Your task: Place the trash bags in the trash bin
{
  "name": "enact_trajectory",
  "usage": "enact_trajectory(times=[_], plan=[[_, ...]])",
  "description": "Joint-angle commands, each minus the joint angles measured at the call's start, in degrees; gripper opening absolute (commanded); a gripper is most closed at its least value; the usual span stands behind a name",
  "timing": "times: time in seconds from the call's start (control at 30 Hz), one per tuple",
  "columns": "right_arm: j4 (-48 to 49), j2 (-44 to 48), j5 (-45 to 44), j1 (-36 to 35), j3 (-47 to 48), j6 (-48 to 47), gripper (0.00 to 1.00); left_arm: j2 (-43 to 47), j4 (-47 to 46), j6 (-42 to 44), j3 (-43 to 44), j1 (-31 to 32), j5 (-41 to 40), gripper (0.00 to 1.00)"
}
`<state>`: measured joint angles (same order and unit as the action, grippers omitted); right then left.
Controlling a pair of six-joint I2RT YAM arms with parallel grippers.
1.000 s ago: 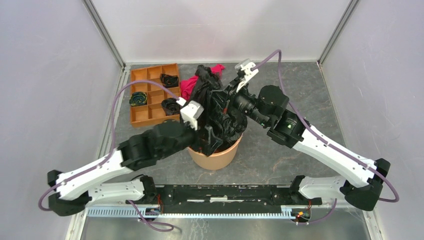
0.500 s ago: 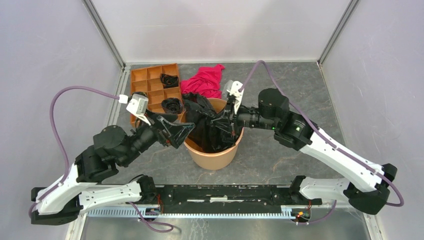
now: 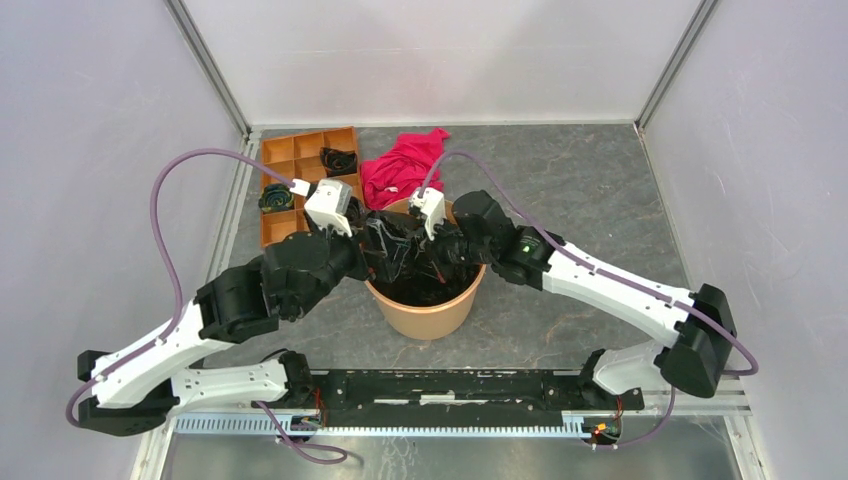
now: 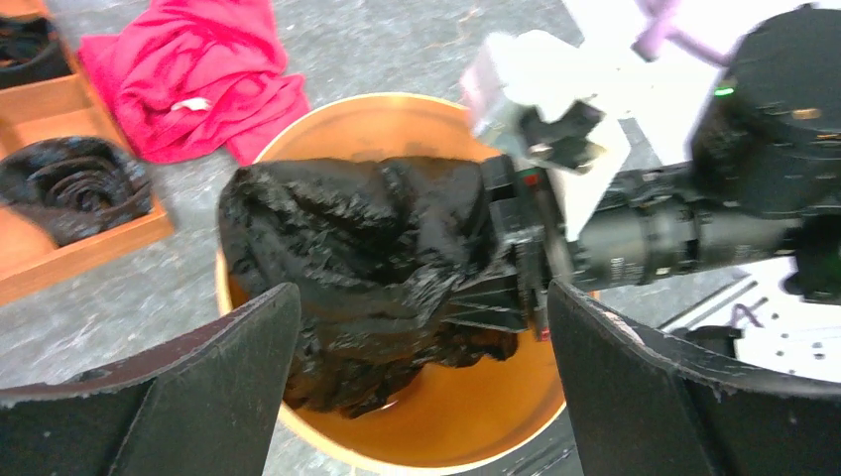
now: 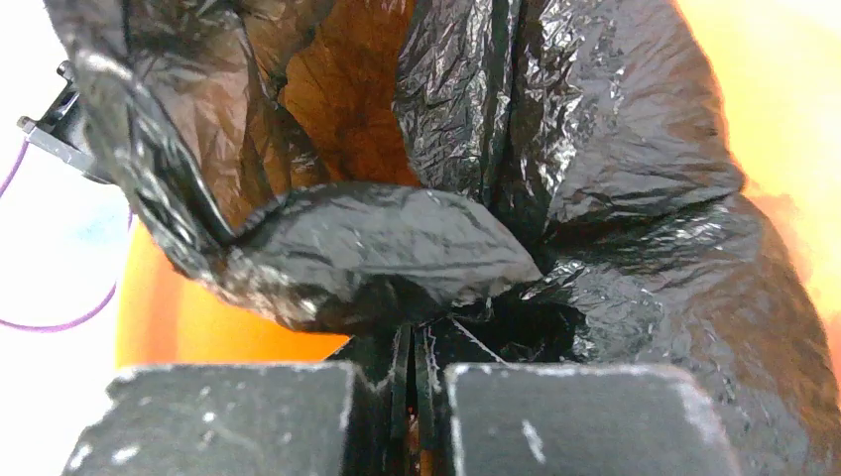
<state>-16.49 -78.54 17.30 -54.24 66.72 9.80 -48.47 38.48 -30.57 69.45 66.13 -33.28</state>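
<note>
Right wrist view: I see my right gripper (image 5: pixel 412 362) nearly closed, pinching a fold of the trash bag (image 5: pixel 555 149). My left gripper (image 4: pixel 421 293) hangs wide open above it, holding nothing. The bag sits bunched inside the trash bin (image 4: pixel 397 99), bulging over its rim on one side. A red cloth (image 4: pixel 188 69) and an orange tray (image 4: pixel 89 243) lie near the bin on the table (image 3: pixel 600 180).

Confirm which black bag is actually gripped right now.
The big trash bag hanging into the trash bin: the right gripper is shut on it. The smaller black bundles lie loose in the orange tray.
</note>
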Motion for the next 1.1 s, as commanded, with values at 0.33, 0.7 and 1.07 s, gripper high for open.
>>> enact_trajectory(times=[0.33, 0.7, 1.07], plan=[[4.5, 16.7, -7.4, -0.1, -3.5, 2.6, 0.0, -14.6, 9.5, 2.1, 12.3, -7.1, -1.6, 0.67], [6.8, 18.0, -8.1, -0.1, -5.2, 3.5, 0.01, -14.0, -2.0, 0.1, 0.9, -16.7, 25.1, 0.23], [1.7, 15.1, -8.3, -0.1, 0.5, -0.4, 0.36, -1.0, -3.4, 0.3, -2.4, -16.7, 17.5, 0.02]])
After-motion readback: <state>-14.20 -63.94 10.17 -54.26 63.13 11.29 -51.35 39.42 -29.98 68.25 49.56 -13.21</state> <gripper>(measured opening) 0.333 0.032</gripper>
